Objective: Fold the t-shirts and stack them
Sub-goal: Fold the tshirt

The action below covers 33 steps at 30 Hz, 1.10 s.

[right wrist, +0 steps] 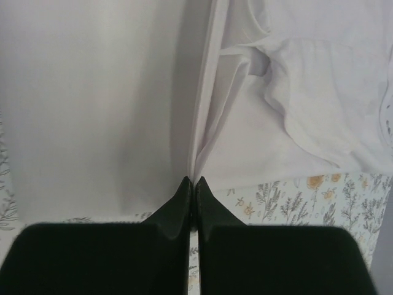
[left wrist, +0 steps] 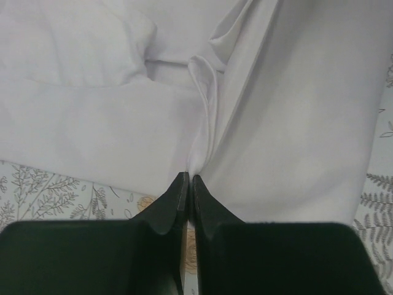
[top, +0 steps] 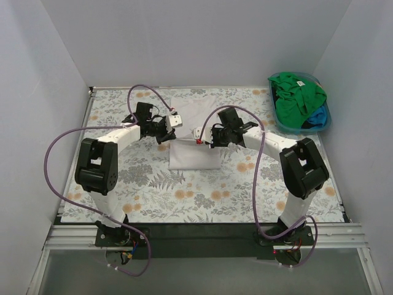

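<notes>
A white t-shirt (top: 194, 157) lies in the middle of the floral cloth, its near part lifted and doubled over between the two grippers. My left gripper (top: 167, 136) is shut on a pinched fold at the shirt's left edge. In the left wrist view its gripper (left wrist: 189, 178) has white t-shirt fabric (left wrist: 295, 123) gathered into the closed tips. My right gripper (top: 204, 141) is shut on the right edge. The right wrist view shows the same at its gripper (right wrist: 192, 180), with the white t-shirt (right wrist: 92, 110) hanging from the tips. Green t-shirts (top: 296, 92) and a blue one (top: 317, 117) sit in a bin.
A clear blue bin (top: 277, 120) with the green and blue shirts stands at the back right corner. The floral table cloth (top: 184, 196) covers the table between white walls. Purple cables (top: 61, 144) loop off both arms. A black rail (top: 202, 230) runs along the near edge.
</notes>
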Each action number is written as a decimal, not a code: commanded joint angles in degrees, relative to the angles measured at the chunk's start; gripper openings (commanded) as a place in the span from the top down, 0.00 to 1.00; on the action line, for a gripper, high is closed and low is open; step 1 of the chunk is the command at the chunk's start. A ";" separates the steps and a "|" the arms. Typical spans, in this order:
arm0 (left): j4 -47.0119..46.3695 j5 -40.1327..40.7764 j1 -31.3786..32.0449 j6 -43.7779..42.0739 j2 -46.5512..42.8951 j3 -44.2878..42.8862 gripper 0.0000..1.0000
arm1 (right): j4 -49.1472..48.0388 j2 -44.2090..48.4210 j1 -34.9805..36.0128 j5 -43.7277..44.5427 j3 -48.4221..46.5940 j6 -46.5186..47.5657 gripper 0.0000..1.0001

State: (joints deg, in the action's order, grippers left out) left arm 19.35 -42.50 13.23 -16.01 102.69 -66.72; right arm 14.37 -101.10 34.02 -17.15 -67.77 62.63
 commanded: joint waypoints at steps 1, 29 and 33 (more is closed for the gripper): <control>-3.09 -0.56 -0.75 -2.09 1.54 -3.85 1.00 | -1.80 -3.56 -2.11 -1.40 -5.26 2.06 0.99; -8.37 1.98 1.34 8.37 -15.85 14.85 0.57 | 1.54 7.84 0.16 -4.30 2.36 -8.14 0.54; -9.86 3.12 3.63 10.46 -16.83 18.38 0.54 | 0.75 8.02 2.89 -3.60 6.59 -8.93 0.51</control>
State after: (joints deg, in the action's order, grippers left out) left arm 10.00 -39.59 15.84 -7.27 86.15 -50.41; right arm 13.41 -92.40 35.38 -19.66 -63.64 55.24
